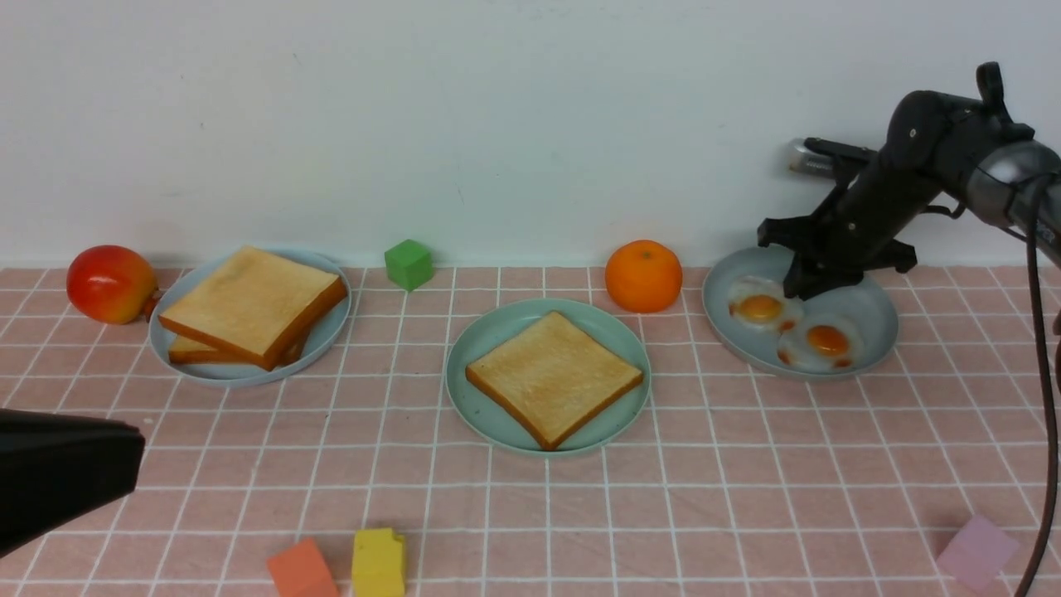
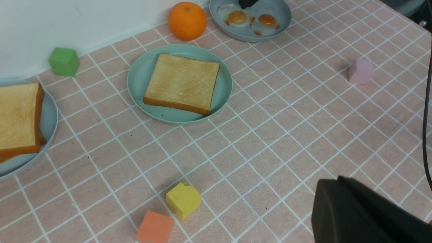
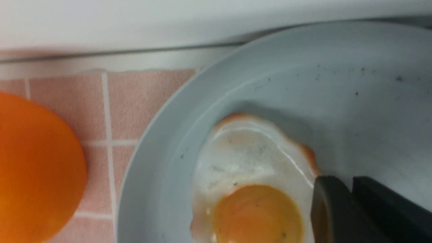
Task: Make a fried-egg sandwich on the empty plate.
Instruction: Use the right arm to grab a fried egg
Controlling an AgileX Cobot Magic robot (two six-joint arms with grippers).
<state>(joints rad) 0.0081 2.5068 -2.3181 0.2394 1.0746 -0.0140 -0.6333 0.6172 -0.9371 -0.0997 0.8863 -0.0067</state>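
Your desk [image 1: 530, 497] carries the mint-green plate [image 1: 477, 340] at centre, one toast slice [image 1: 554, 377] flat on it — a base ready for egg; your right end effector [image 1: 804, 288] hangs over the grey-blue plate [image 1: 874, 315] beside the fried egg [image 1: 758, 308] nearest the orange [image 1: 643, 275] — its opening you cannot tell; the left end effector [image 1: 99, 464] sits low, shut.

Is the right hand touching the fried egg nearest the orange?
Cannot tell. In the right wrist view the right hand sits at the edge of the fried egg, but neither contact nor gap shows plainly.
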